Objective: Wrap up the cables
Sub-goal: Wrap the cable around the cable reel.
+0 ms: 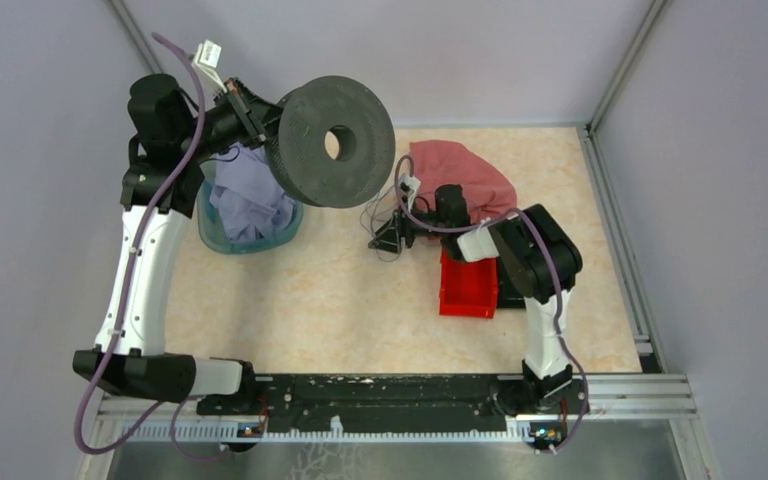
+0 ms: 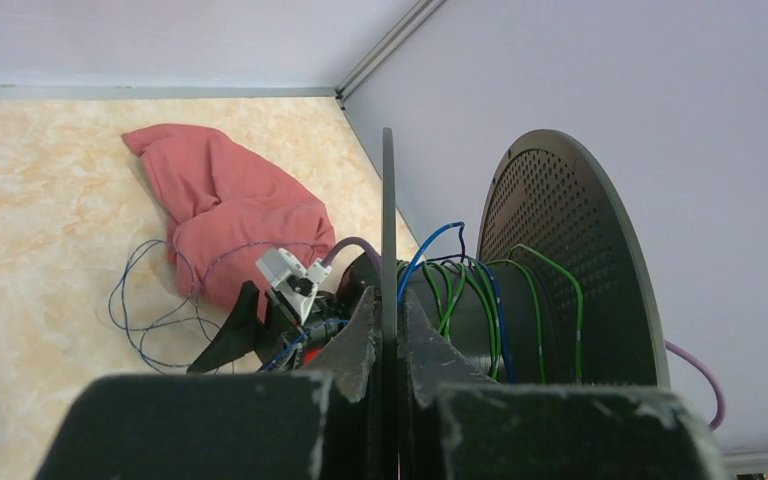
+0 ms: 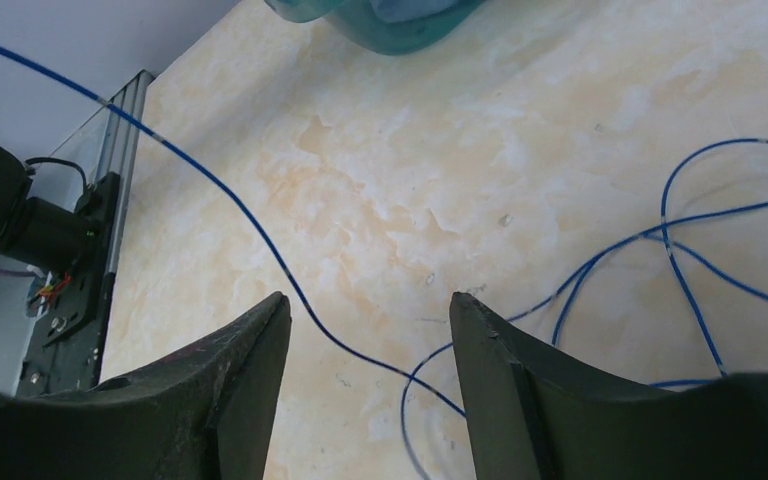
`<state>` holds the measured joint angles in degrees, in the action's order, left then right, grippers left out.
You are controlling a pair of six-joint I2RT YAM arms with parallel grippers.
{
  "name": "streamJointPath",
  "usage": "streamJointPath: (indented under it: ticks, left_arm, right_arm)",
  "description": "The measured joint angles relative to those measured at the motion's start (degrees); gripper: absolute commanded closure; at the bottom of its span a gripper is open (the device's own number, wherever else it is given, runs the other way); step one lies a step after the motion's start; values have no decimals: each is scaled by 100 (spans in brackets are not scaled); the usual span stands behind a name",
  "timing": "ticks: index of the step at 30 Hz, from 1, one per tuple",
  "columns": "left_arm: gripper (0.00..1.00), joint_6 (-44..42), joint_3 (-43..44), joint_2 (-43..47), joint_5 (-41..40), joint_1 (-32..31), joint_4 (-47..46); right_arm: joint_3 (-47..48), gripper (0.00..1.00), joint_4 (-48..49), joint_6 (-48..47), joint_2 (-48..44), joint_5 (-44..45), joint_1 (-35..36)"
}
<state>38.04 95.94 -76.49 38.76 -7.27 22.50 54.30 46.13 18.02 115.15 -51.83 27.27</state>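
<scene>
1. Step in hand, as we read it: winding. Part of the wire is on the reel and the rest is loose on the table.
2. The left gripper (image 2: 388,312) is clenched on the thin near flange of the black spool (image 1: 310,170). It holds the spool in the air at upper centre of the top view.
3. The hub (image 2: 520,325) carries green and blue turns between the flanges.
4. The remaining cables (image 3: 200,176) lie in loose blue loops at mid-frame in the top view, just beside the red cloth (image 1: 460,170).
5. The right gripper (image 3: 368,300) is low over those loops, jaws apart and grasping nothing. One blue strand crosses the table between its fingers.
6. Next move, our call: pinch that strand, lift it to the hub and lead it round between the flanges with light tension.
7. Risks: wire this thin may slip out of the pads, and the loops may tangle as they lift.
</scene>
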Motion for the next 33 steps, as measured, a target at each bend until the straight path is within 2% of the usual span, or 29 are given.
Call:
streamJointPath:
  ticks: [4, 9, 13, 18, 24, 29, 33]
  left_arm:
    - [100, 68, -15, 0, 72, 46, -83]
    - [100, 118, -59, 0, 120, 107, -116]
    - [100, 120, -92, 0, 96, 162, -107]
    - [100, -37, -94, 0, -363, 181, 22]
    - [100, -262, -92, 0, -1561, 190, 396]
    - [100, -417, -92, -2, -2747, 192, 654]
    - [100, -496, -92, -26, -3246, 192, 678]
  right_arm:
    - [146, 50, 262, 177, 184, -4, 90]
    - [203, 72, 542, 518, 319, -46, 140]
    - [205, 80, 664, 695, 321, -94, 149]
    - [205, 100, 424, 643, 271, -101, 149]
    - [203, 100, -896, 39, -238, -79, 149]
    - [214, 100, -2492, -925, -918, -74, 151]
    - [420, 100, -3755, -1572, -1187, -76, 181]
